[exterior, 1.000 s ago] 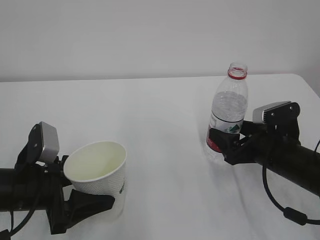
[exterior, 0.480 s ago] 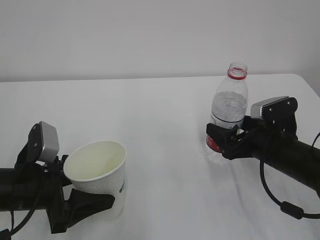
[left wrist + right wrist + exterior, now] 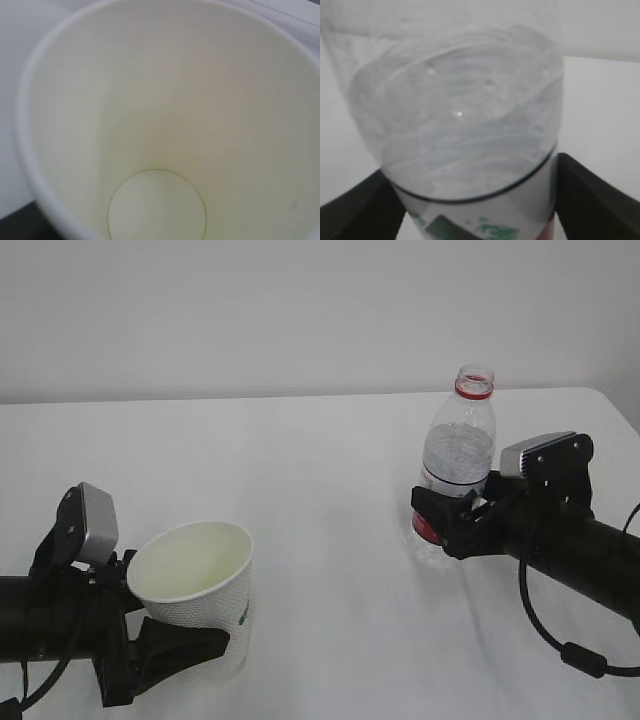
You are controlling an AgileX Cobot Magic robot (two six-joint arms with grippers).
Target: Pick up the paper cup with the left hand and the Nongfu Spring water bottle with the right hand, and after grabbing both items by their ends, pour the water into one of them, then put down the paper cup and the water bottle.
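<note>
Exterior view shows, at lower left on the white table (image 3: 320, 460), the left end effector (image 3: 165, 645) gripping the tilted, empty paper cup (image 3: 195, 580) around the middle of its side, while at right the right end effector (image 3: 450, 525), fingers spread wide, flanks the upright Nongfu Spring water bottle (image 3: 458, 455) at its label.

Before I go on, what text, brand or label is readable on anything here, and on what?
Nothing can be read.
Bottle: red and white label with green print, mostly hidden behind the right gripper; in the right wrist view only blurred green shapes show.
Paper cup: a small green mark low on its side, too small to read.
</note>
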